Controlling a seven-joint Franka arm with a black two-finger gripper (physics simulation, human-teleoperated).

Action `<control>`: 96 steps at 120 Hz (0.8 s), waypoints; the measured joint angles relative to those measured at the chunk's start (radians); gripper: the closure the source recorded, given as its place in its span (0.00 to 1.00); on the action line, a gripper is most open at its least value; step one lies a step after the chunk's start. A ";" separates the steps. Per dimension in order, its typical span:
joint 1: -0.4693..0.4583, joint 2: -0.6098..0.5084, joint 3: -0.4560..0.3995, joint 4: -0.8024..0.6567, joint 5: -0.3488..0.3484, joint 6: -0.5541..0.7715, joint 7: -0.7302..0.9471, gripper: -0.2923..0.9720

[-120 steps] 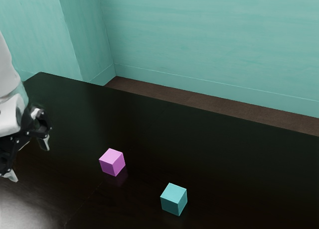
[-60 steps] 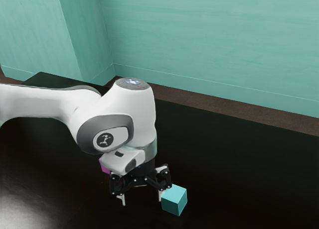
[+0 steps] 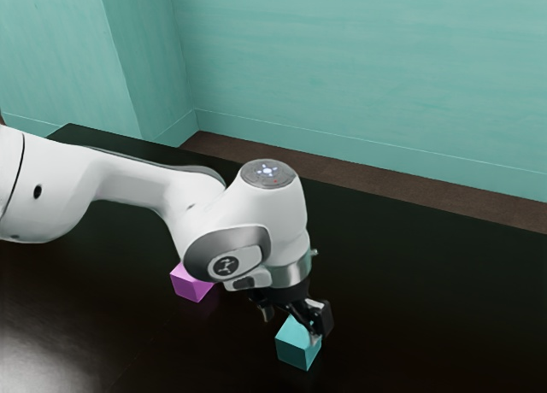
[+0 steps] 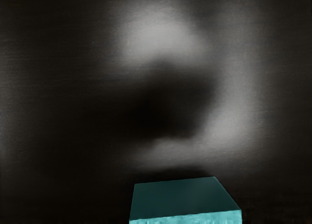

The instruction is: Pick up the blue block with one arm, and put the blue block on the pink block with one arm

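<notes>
The blue block [image 3: 296,352], teal in colour, rests on the black table [image 3: 427,273] near its front edge. My gripper [image 3: 292,318] hangs directly over it, open, with one black finger [image 3: 318,318] above the block's top on the exterior view's right side and the other toward the left. Nothing is held. In the wrist view the blue block [image 4: 183,200] lies just under my hand. The pink block [image 3: 190,284] sits on the table to the exterior view's left of the blue one, partly hidden behind my wrist.
The glossy black table [image 4: 73,112] stretches widely to the exterior view's right. Behind its far edge runs a brown floor strip [image 3: 410,184] and a teal wall [image 3: 359,60]. My white arm [image 3: 111,192] spans the exterior view's left half.
My arm has swung from the exterior view's left edge across the table, past the pink block, and now hovers over the blue block. Neither block has moved.
</notes>
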 joint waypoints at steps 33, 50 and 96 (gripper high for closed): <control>0.086 0.066 -0.045 0.073 -0.019 0.048 0.195 0.23; 0.084 0.089 -0.012 0.076 -0.118 0.030 0.264 0.23; 0.085 0.213 0.044 0.139 -0.194 0.007 0.268 0.23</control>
